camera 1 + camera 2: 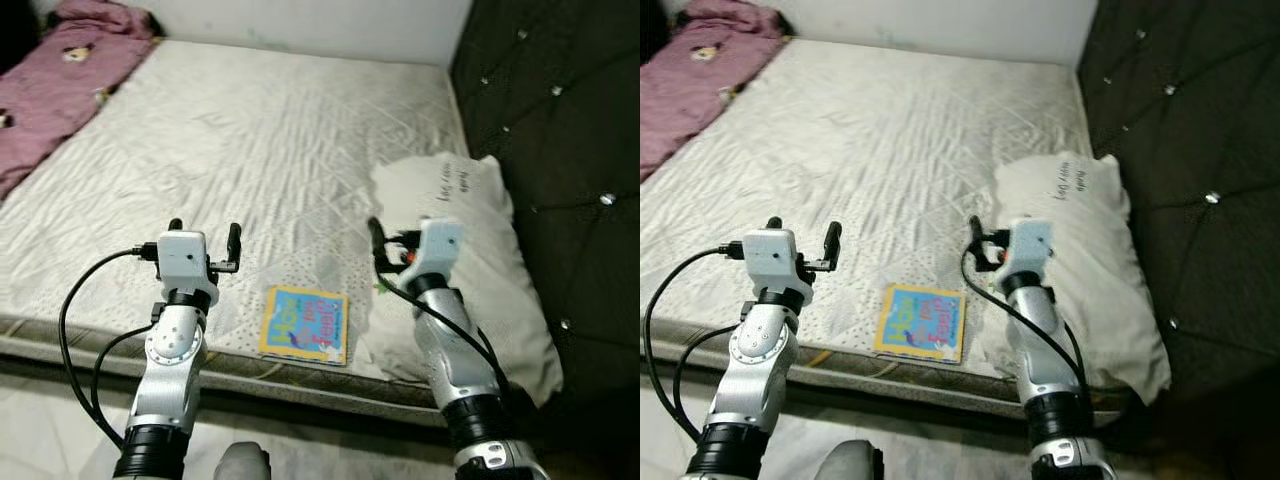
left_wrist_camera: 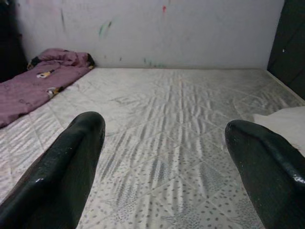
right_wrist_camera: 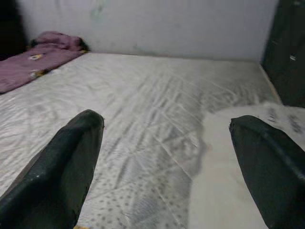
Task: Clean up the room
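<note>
The book (image 1: 305, 324) lay flat near the front edge of the bed (image 1: 250, 140), cover up, bright blue and yellow, just beside the pillow (image 1: 470, 260) on its right. Its near edge sat close to the mattress edge, not overhanging as far as could be seen. Nothing was touching it.

Both tools hung above the bed's front edge w/ the book between them and lower. The left tool (image 1: 204, 238) was to the book's left, fingers spread wide, nothing held. The right tool (image 3: 164, 157) was over the pillow's inner edge; the right wrist view showed its fingers well apart, also empty. Both wrist views looked out across the bare mattress toward the far wall, so neither was aimed at the book.

Further out, a purple blanket (image 1: 60, 80) lay bunched at the far left corner, and a dark padded headboard (image 1: 560, 150) ran along the right.

Judgement: the book was prob. the next pickup, not yet begun. Risks from here:
- It's thin and flat on soft bedding, so fingers coming straight down could press it in and fail to get under an edge.
- A push from the far side could slide it off the front edge to the floor.
- The right tool could snag the pillow, given how close it sat.
- Neither wrist cam saw the book, so the approach would lean on the head views.
</note>
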You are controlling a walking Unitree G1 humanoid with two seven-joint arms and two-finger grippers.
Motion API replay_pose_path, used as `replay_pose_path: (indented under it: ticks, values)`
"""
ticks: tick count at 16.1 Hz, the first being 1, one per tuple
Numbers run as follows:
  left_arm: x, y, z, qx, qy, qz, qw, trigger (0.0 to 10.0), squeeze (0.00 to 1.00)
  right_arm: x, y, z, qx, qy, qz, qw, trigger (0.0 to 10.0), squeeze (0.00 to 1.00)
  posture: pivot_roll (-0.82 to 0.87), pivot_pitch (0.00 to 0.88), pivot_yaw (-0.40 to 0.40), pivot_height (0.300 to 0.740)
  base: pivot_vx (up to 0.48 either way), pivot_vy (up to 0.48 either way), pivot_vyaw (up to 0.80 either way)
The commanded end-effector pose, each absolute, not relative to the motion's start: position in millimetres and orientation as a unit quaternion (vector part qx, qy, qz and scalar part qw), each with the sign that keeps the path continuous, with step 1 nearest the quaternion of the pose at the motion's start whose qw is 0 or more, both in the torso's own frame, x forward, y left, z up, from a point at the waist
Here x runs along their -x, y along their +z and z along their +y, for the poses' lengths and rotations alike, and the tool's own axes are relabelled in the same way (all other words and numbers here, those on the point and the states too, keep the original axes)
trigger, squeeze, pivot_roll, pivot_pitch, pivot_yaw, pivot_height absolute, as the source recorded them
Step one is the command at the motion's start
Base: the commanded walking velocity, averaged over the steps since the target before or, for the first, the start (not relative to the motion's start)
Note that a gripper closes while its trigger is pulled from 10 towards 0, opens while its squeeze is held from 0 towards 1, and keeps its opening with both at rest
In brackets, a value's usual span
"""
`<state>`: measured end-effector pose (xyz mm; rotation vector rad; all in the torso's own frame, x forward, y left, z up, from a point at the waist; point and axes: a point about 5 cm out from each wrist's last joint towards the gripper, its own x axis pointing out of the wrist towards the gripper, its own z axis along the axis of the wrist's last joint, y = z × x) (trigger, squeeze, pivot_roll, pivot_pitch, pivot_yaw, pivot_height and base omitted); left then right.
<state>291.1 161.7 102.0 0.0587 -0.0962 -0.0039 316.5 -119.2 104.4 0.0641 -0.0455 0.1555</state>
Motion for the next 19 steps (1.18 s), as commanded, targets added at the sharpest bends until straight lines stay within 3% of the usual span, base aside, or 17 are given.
replay_pose_path:
  ticks: [1,5,8,12,19]
  values:
    - [-293,101,164,-0.038,0.004,-0.046,0.998,10.0,0.0,-317,102,-123,-0.026,0.071,-0.018,0.997,10.0,0.0,0.05,0.0,-0.021,0.74,0.0,0.0,0.0]
    - [-277,87,171,-0.097,0.022,-0.025,0.995,10.0,0.0,-305,86,-132,-0.027,0.028,0.001,0.999,10.0,0.0,0.05,0.0,-0.002,0.74,0.0,0.0,0.0]
    - [-271,83,167,-0.084,0.012,-0.017,0.996,10.0,0.0,-297,77,-140,-0.014,0.012,0.017,1.0,10.0,0.0,0.05,0.0,-0.007,0.74,0.0,0.0,0.0]
    - [-278,82,166,-0.074,0.025,-0.012,0.997,10.0,0.0,-298,76,-142,-0.008,0.013,0.02,1.0,10.0,0.0,0.03,0.0,-0.005,0.74,0.0,0.0,-0.78]
    - [-272,80,166,-0.044,0.025,0.0,0.999,10.0,0.0,-303,77,-142,-0.001,0.029,0.03,0.999,10.0,0.0,0.05,0.0,-0.055,0.74,0.0,0.0,0.0]
